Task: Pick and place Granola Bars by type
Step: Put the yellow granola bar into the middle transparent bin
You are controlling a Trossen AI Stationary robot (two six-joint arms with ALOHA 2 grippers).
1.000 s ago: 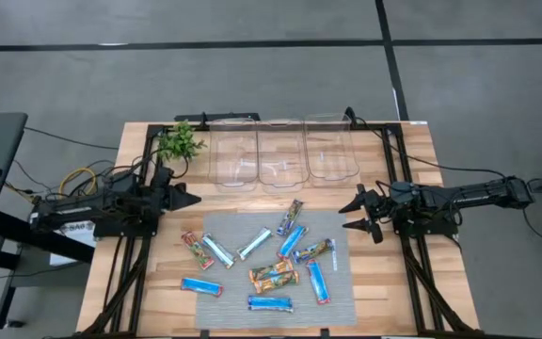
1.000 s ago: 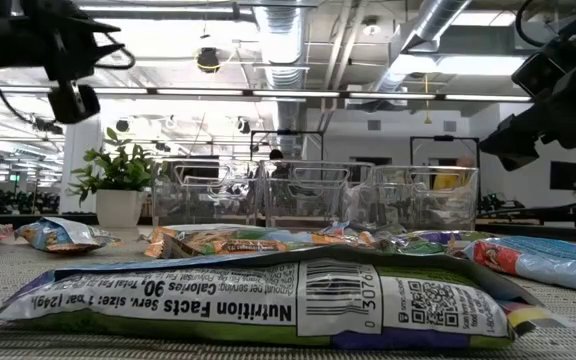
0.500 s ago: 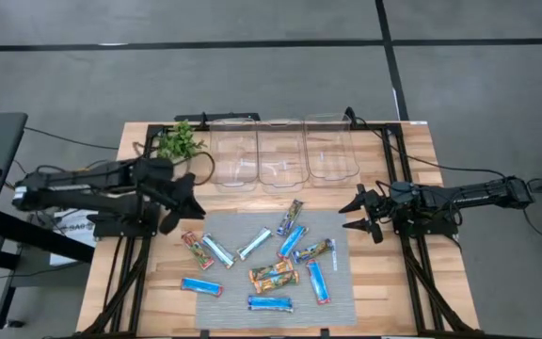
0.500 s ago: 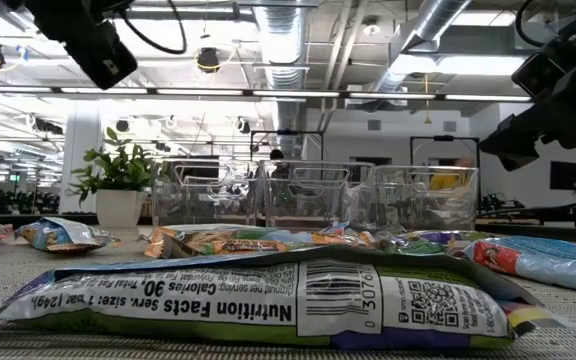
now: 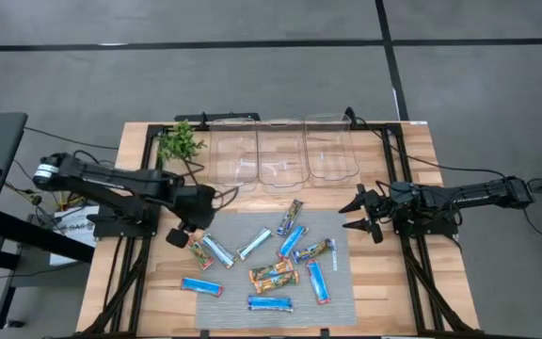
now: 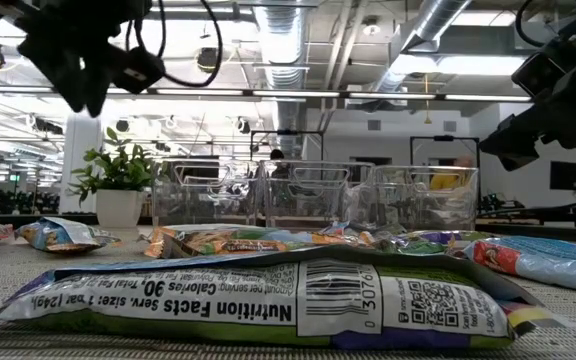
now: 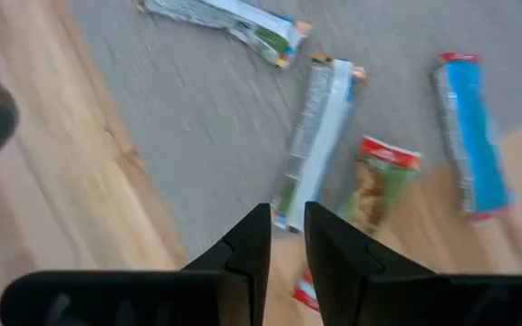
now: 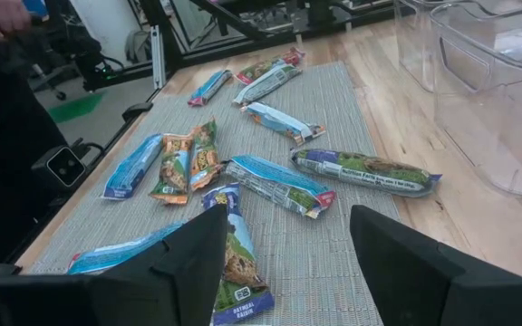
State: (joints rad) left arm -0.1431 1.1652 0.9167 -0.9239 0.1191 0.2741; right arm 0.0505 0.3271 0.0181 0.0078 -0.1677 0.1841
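The Granola Bars (image 5: 269,259) lie loose on the grey mat (image 5: 339,294) at the table's front middle, none yet in the clear bins (image 5: 280,151) along the back edge. The left gripper (image 5: 183,229), fingers nearly closed and empty, hovers over the mat's left edge; it should probably open before descending on the nearest bar, where room is tight. The right gripper (image 5: 358,215) waits open by the mat's right edge.
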